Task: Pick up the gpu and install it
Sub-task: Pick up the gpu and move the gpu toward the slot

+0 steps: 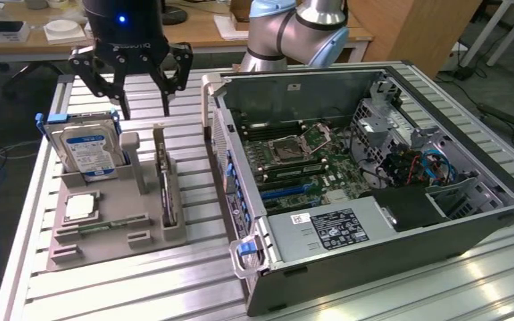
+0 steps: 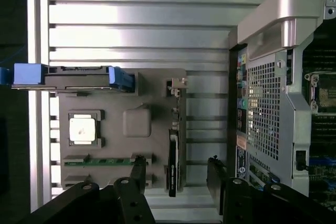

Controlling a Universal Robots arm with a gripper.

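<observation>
Exterior view: the gripper (image 1: pixel 146 110) hangs with its fingers spread wide and holding nothing, above the gray tray's (image 1: pixel 96 247) far edge. The gpu (image 1: pixel 164 180) stands on edge along the tray's edge beside the computer case (image 1: pixel 373 267), with open table between them. The hard drive's (image 1: pixel 86 148) label is unreadable. Wrist view: the gpu (image 2: pixel 173 156) shows edge-on between the fingertips (image 2: pixel 138 166), its faces hidden.
</observation>
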